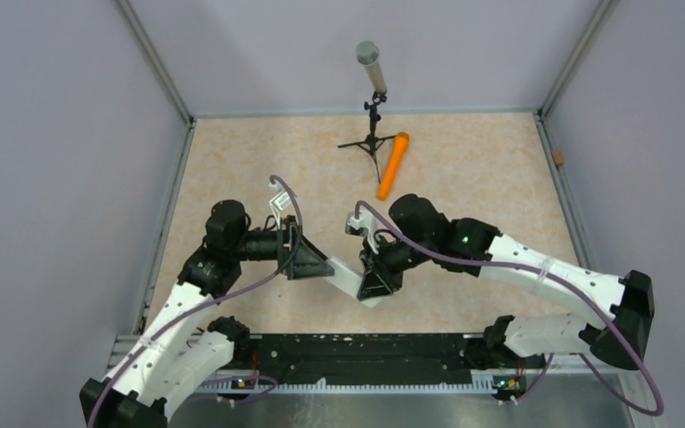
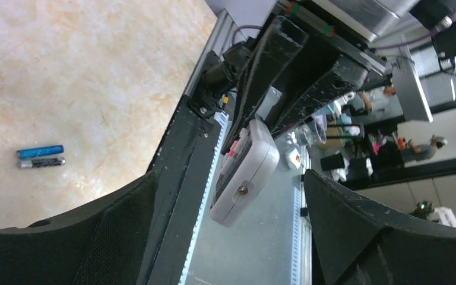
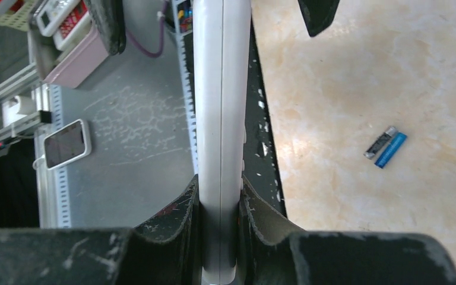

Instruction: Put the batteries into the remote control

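Remote control [image 3: 221, 107] is held edge-on above the near part of the table, clamped between the two fingers of the right gripper [image 3: 219, 202], which press on its front and back faces. The left gripper [image 2: 228, 178] faces the remote's free end with its fingers spread wide, one on each side and neither touching it.

The batteries [image 2: 40, 155] lie side by side on the table [image 1: 464, 169], touching along their length and well apart from the remote. The table is a beige, marbled surface with a black rail [image 1: 366, 357] along its near edge and pale lilac walls [image 1: 53, 134] on the other three sides.

At the far side a grey microphone [image 1: 368, 55] stands on a black tripod [image 1: 372, 143], with an orange cylinder [image 1: 392, 166] lying just beside the tripod's legs. Only the top view shows these.

The batteries show only in the two wrist views; from above, the arms cover that patch. The right wrist view also takes in a scratched grey bench [image 3: 124, 136] beyond the rail, carrying a small white device [image 3: 66, 142] with a dark screen.
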{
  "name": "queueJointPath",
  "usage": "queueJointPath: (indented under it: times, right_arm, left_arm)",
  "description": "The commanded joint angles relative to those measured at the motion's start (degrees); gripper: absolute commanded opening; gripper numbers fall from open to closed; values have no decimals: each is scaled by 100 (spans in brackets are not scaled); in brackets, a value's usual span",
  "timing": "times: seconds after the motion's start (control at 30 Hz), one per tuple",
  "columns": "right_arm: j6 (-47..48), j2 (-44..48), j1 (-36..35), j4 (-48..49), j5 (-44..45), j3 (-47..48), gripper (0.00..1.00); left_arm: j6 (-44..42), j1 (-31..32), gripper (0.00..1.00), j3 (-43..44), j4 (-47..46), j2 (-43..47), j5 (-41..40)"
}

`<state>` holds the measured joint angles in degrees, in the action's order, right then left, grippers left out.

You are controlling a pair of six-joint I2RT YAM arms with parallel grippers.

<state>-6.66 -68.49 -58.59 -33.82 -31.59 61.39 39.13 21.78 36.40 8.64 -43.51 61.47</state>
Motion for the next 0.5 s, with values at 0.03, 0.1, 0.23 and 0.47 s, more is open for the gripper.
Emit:
queueJointPath:
  times: [0.03, 0.1, 0.23, 0.47]
  right_arm:
    - [-95, 19, 187, 471, -1195, 76, 0]
    - [-99, -48, 228, 475, -1372, 130, 0]
    - [-97, -216, 240, 491, -1617, 224, 0]
    - [-161, -372, 250, 631, -1827, 252, 0]
  left_arm:
    - [-711, 364, 91, 411, 417, 41, 308]
    - [-864, 449, 90, 447, 599, 79, 270]
    - [-905, 578, 87, 420, 623, 178, 272]
    - [-929, 665, 73, 418, 621, 184, 338]
